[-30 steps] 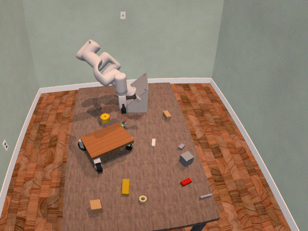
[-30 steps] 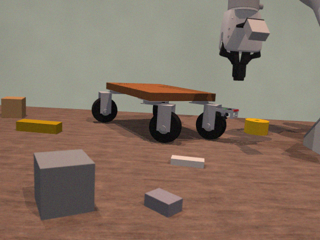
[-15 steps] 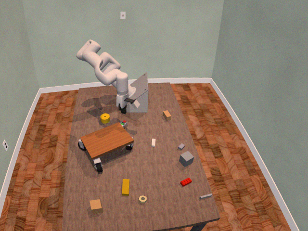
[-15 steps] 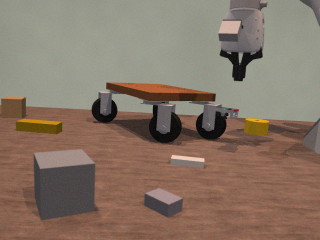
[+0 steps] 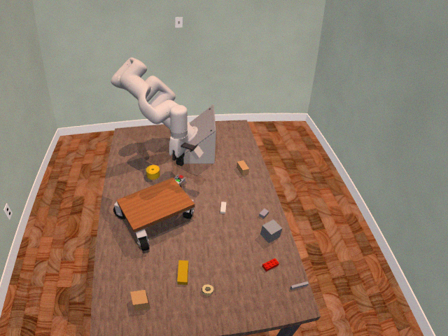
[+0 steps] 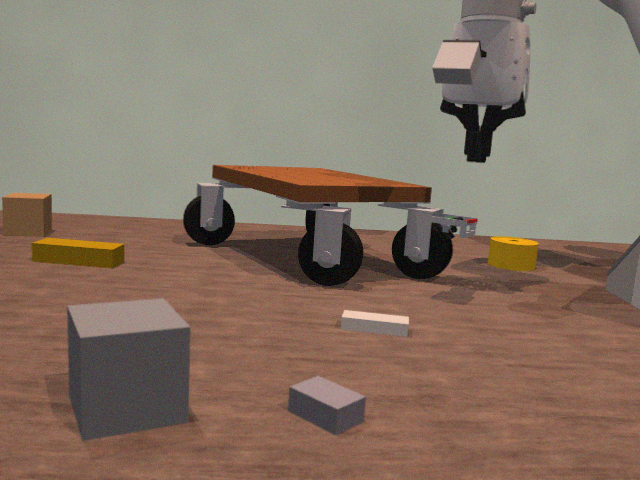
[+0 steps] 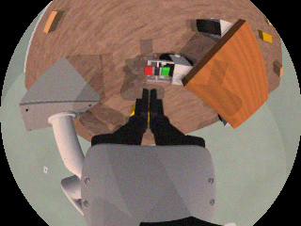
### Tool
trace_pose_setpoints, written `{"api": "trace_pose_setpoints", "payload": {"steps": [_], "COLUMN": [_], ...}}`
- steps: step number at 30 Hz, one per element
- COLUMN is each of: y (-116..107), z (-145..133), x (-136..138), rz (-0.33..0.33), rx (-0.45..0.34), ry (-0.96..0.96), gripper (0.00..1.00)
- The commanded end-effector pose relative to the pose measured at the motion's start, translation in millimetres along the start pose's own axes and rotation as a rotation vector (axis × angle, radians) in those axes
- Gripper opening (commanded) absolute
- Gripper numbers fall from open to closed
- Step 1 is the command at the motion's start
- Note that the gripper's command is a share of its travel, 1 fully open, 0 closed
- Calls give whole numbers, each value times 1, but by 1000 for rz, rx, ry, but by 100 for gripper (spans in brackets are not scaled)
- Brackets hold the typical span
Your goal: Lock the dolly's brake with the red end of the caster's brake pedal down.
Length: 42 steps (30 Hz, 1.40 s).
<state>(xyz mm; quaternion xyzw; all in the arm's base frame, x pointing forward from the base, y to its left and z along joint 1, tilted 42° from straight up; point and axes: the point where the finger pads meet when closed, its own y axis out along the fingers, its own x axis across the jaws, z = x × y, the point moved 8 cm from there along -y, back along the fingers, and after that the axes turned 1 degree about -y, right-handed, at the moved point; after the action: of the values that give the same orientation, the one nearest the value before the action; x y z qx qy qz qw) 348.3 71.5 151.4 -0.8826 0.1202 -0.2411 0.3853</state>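
Note:
The dolly has a brown wooden deck on black casters and stands on the table. Its brake pedal sticks out from one corner caster, with a green patch and a red end; the pedal lies about level. My gripper is shut and empty. It hangs in the air above the pedal, a little beyond its red end, fingers pointing down.
A yellow cylinder stands near the pedal. A grey wedge block stands behind the gripper. Scattered on the table are a grey cube, a white bar, a yellow bar and a red brick.

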Motion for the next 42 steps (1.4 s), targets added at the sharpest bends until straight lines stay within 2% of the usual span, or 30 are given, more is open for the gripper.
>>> {"api": "trace_pose_setpoints", "payload": {"steps": [1, 22, 42], "y": [-1, 1, 27], "z": [0, 1, 1], "x": [1, 1, 0], "rz": [-2, 0, 2], "rx": [3, 1, -1], "ry": [1, 1, 2], "gripper": [0, 0, 0]}}
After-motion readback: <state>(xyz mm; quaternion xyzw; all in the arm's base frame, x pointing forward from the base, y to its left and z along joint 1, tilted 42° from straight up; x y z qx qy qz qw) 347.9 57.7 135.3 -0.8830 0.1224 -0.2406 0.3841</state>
